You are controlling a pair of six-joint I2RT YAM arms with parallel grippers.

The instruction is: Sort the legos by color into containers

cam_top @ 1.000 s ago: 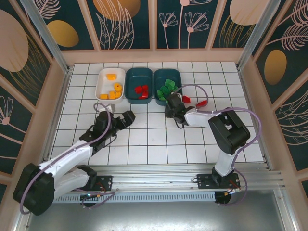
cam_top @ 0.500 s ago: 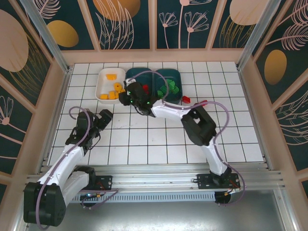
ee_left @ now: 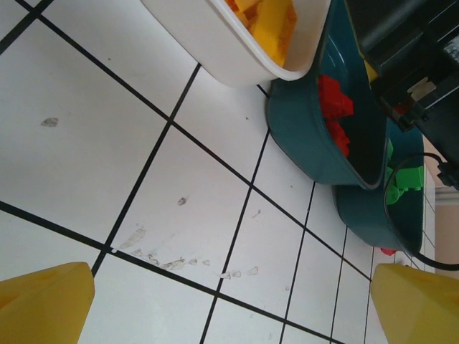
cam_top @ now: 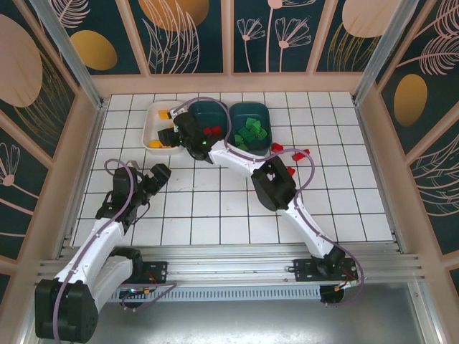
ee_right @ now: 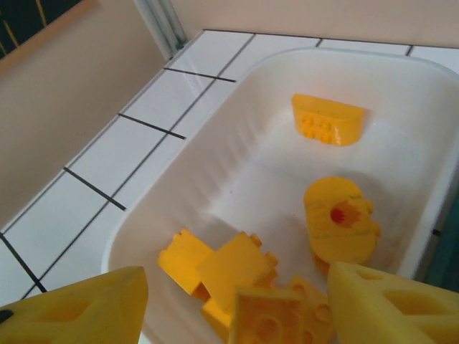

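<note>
From above, three trays stand side by side along the far edge of the table (cam_top: 215, 208): a white tray (cam_top: 150, 122) on the left, a middle teal tray (cam_top: 211, 111), and a right teal tray (cam_top: 247, 110). Yellow bricks (cam_top: 165, 113) lie in the white one, red bricks (cam_top: 212, 131) in the middle one and green bricks (cam_top: 251, 131) in the right one. Three loose red bricks (cam_top: 277, 147) lie on the tiles just beside the right teal tray. The right arm reaches across, its right gripper (cam_top: 172, 135) over the near end of the white tray. The left gripper (cam_top: 159, 173) hangs over bare tiles towards the left edge, apart from the trays.

The left wrist camera shows the left gripper (ee_left: 229, 304) spread wide with only bare tile between its fingers. The white tray and both teal trays lie beyond it.

The right wrist camera looks down into the white tray (ee_right: 215, 165). The right gripper (ee_right: 237, 301) has its fingers apart, pinching nothing, and the yellow bricks (ee_right: 237, 269) lie on the tray floor below.
</note>
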